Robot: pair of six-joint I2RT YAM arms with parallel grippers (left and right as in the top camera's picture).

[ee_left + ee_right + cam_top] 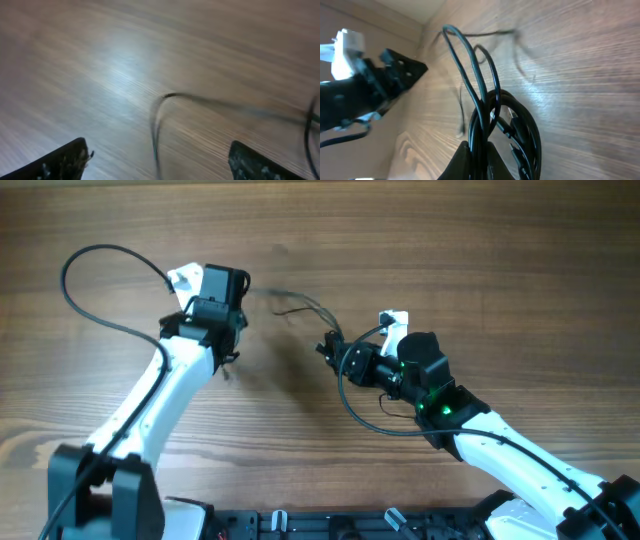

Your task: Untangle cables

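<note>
Your right gripper (328, 345) is clamped on the cables (300, 305), near the middle of the table (480, 240). In the right wrist view its jaws are pinched together at the bottom edge, and several dark strands rise out of them. Two of these arch up and away over the wood. Thinner ones lie toward the far side, too blurred to follow.

From above, the cables fan out from that grip toward the far left. They run on beneath your left gripper (238, 285), and an end shows just on its near side.

Your left gripper is wide open and holds nothing. In the left wrist view its two fingers (70, 160) sit at the lower corners, well apart, over the wood. Between and beyond them lies a thin strand (210, 102) bent into a hook. One leg runs to the right edge and the other comes near, toward the camera. It is smeared, so you cannot tell whether it touches either finger.

The two grippers are near each other, with the left one farther and to the left.
</note>
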